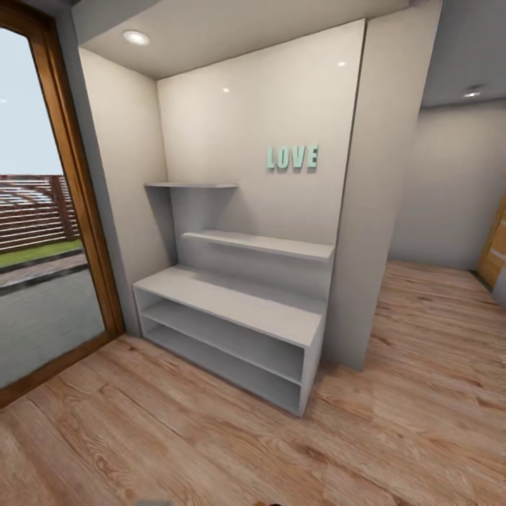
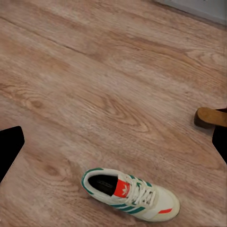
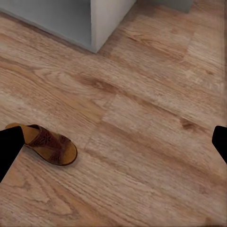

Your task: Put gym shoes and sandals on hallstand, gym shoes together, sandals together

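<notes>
The pale grey hallstand (image 1: 232, 309) stands in an alcove, its bench top and both low shelves bare. One cream gym shoe (image 2: 130, 194) with green stripes lies upright on the wood-plank corridor floor (image 2: 94, 71), below my left gripper (image 2: 113, 146), which is open and holds nothing. The tan heel end of a sandal (image 2: 211, 117) pokes in beside one dark fingertip (image 2: 221, 142). A brown sandal (image 3: 51, 144) rests flat on the floor near the hallstand's corner (image 3: 106, 21), under my right gripper (image 3: 113, 146), also open and well above it. The second gym shoe is out of view.
A tall glass door with a wooden frame (image 1: 77, 190) bounds the left side. A white wall pillar (image 1: 379, 197) flanks the hallstand on the right, and the corridor continues past it. Teal LOVE letters (image 1: 292, 157) hang on the back panel.
</notes>
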